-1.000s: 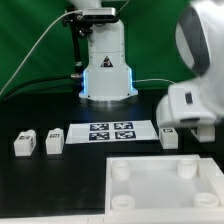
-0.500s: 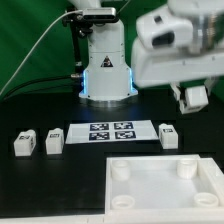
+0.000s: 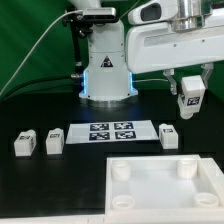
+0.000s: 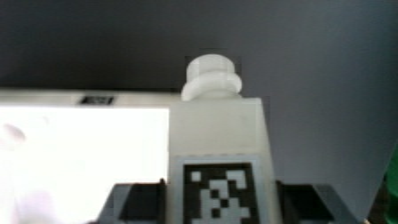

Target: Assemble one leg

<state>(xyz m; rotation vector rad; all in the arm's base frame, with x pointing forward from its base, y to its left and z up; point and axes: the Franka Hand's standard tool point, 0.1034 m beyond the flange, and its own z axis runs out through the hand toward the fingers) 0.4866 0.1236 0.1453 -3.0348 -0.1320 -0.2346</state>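
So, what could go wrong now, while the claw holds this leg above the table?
The leg hangs high in the claw; it could slip or tilt in the grip. It seems not lined up with any socket of the tray, so a badly aimed descent could hit the rim or the loose leg nearby.

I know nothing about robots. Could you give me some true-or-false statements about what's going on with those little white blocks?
1. The pincer holds a leg in the air. True.
2. A leg sits in one of the tray's sockets. False: the sockets in view are empty.
3. Three other legs lie on the table. True.
4. The marker board lies on the tray. False: it lies on the table, apart from the tray.
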